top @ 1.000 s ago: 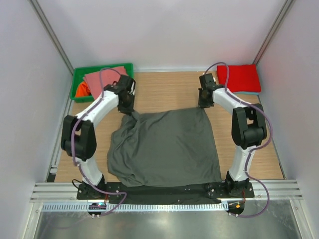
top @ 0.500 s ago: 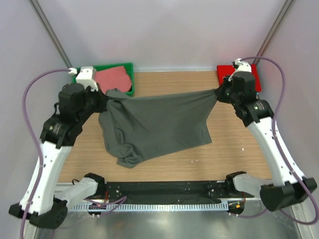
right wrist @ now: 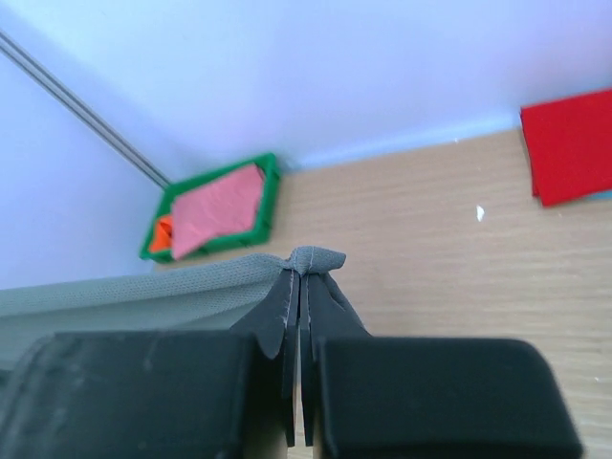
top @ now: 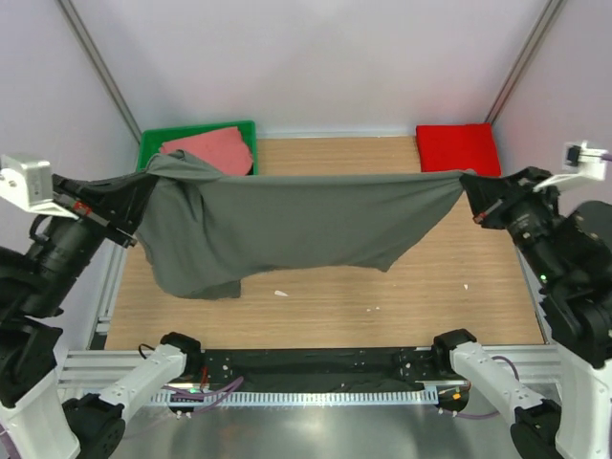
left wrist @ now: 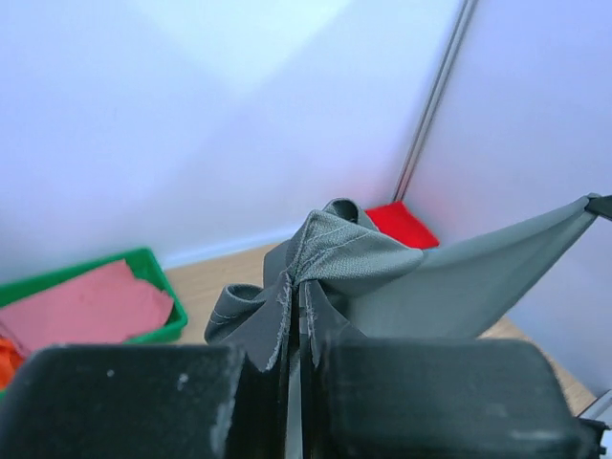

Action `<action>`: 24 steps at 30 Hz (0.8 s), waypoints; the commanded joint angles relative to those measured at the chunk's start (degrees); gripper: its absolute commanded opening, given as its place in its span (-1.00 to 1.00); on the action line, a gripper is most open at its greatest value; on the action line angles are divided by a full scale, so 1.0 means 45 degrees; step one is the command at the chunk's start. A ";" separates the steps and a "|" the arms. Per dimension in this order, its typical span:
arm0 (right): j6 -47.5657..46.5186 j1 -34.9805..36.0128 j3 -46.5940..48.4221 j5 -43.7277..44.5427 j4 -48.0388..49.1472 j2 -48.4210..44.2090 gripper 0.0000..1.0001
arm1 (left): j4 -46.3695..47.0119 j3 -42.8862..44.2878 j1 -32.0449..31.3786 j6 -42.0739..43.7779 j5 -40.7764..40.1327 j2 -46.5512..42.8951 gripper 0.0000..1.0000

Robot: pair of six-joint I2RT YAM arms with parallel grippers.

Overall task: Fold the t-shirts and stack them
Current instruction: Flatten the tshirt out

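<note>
A dark grey t-shirt (top: 287, 225) hangs stretched in the air above the table between both arms. My left gripper (top: 143, 196) is shut on its left edge, with bunched cloth (left wrist: 335, 253) pinched between the fingers. My right gripper (top: 469, 191) is shut on the right edge (right wrist: 311, 260). A folded red t-shirt (top: 457, 150) lies at the back right corner, over a light-blue one whose edge peeks out (right wrist: 598, 195). A salmon-pink t-shirt (top: 210, 151) lies on top in the green bin, with an orange one (right wrist: 160, 232) beside it.
The green plastic bin (top: 151, 145) stands at the back left corner. White walls with metal posts close in the wooden table (top: 382, 306) on three sides. Small white specks lie on the wood under the hanging shirt.
Both arms have risen and spread outward, lifting the dark grey t-shirt off the table and pulling its upper edge taut between them.
</note>
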 commanded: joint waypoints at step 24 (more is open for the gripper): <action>-0.1506 -0.1816 0.2126 0.3397 0.3161 1.4231 -0.47 | 0.1954 0.3780 0.1204 0.2262 -0.2723 1.5673 -0.88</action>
